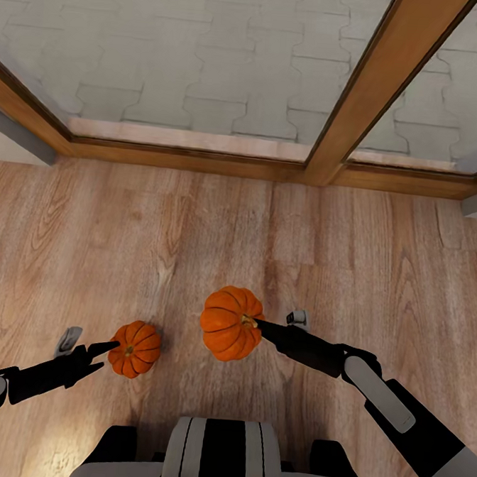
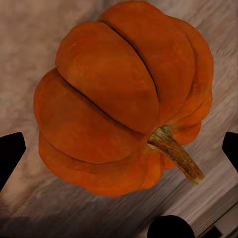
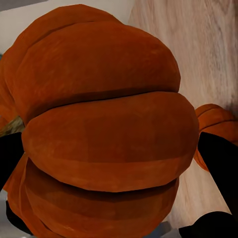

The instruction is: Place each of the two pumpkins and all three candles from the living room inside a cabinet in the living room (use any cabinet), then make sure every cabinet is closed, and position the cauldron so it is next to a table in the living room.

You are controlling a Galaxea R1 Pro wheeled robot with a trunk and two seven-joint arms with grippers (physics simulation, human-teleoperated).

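Below, on a wood-plank floor (image 1: pixel 196 228) before a timber-framed glass door (image 1: pixel 347 111), the robot's two black arms reach forward, each at a small orange pumpkin. From the head camera the right pincer (image 1: pixel 259 324) meets the larger-looking pumpkin (image 1: pixel 230 323) at its stem, and that pumpkin looks lifted off the boards, though the angle does not settle it; the left pincer (image 1: pixel 113 347) points at the second pumpkin (image 1: pixel 135 349), which lies on the floor just beside the fingertips. The wrist cameras add what the overhead angle hides. Along the right arm, the pumpkin (image 3: pixel 104 134) crowds the frame, with dark fingers (image 3: pixel 220 158) pressed against both flanks, so the right pincer (image 3: pixel 111 158) is clamped on it; the other pumpkin (image 3: pixel 218 126) peeks out on the boards behind. Along the left arm, the floor pumpkin (image 2: pixel 119 99) lies tipped, ribs and curled brown stem (image 2: pixel 176 153) turned toward the lens, while the black fingertips (image 2: pixel 11 151) stand wide at either edge, clear of the rind: the left pincer (image 2: pixel 121 148) is apart around it and grips nothing. Pale paving (image 1: pixel 209 51) shows beyond the glass.
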